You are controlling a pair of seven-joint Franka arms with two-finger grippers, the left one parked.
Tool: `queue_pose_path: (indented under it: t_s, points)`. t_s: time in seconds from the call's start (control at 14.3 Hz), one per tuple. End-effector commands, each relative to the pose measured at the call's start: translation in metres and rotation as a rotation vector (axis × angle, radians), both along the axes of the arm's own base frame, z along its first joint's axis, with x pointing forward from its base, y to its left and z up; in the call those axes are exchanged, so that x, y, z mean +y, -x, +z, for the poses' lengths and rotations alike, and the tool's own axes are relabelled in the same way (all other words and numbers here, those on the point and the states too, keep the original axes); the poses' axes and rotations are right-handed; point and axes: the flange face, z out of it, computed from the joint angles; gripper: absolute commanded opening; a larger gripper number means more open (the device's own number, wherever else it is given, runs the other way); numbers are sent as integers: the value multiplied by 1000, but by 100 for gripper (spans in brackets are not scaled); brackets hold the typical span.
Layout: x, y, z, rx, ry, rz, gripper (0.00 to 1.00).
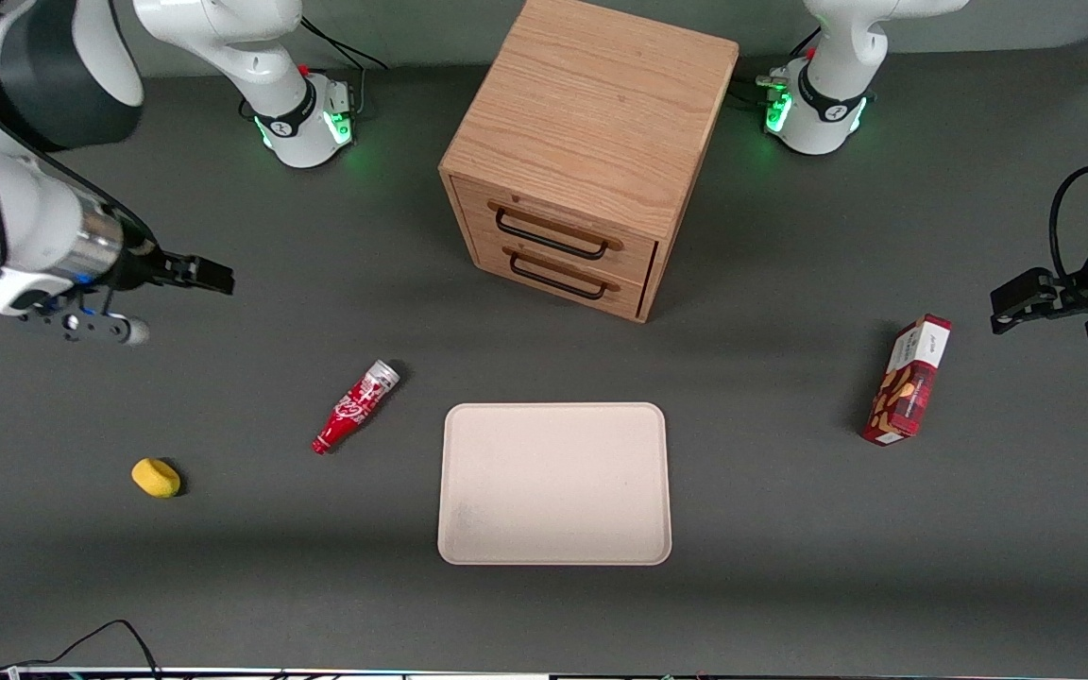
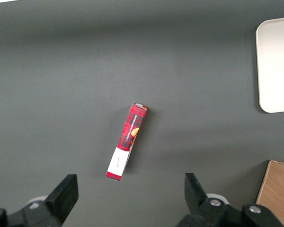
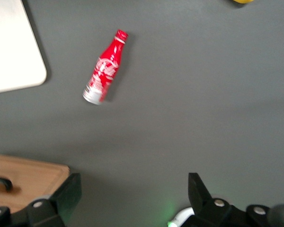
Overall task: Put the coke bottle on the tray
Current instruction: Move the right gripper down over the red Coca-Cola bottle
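Front view: coke bottle (image 1: 356,406) lying flat on grey table (image 1: 790,529), just beside tray (image 1: 555,484) toward working arm's end, not touching. Tray bare, nearer camera than wooden cabinet (image 1: 582,151). Gripper (image 1: 209,274) raised above table, well apart from bottle, holding nothing. Yellow object (image 1: 156,477) near bottle; red snack box (image 1: 908,381) toward parked arm's end.

Right wrist view: fingers (image 3: 201,189) spread wide, empty; bottle (image 3: 104,68) on table between tray corner (image 3: 14,56) and yellow object (image 3: 241,1).

Left wrist view: snack box (image 2: 127,142), tray edge (image 2: 274,66).
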Motion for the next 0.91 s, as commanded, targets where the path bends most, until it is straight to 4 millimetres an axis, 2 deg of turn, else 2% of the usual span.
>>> queue_pose_path:
  t_s: [0.0,0.21,0.28,0.42,0.7,0.84]
  points:
    - [35,-32,-39,-23,-14,-149,100]
    - [55,-54,-91,-68,-24,-211,100]
    - [64,-54,-109,-91,-6,-217,100]
    - [66,-50,-148,-126,-2,-236,100]
    - [65,-25,-220,-212,1,-298,100]
    - [65,-20,-253,-228,20,-329,100]
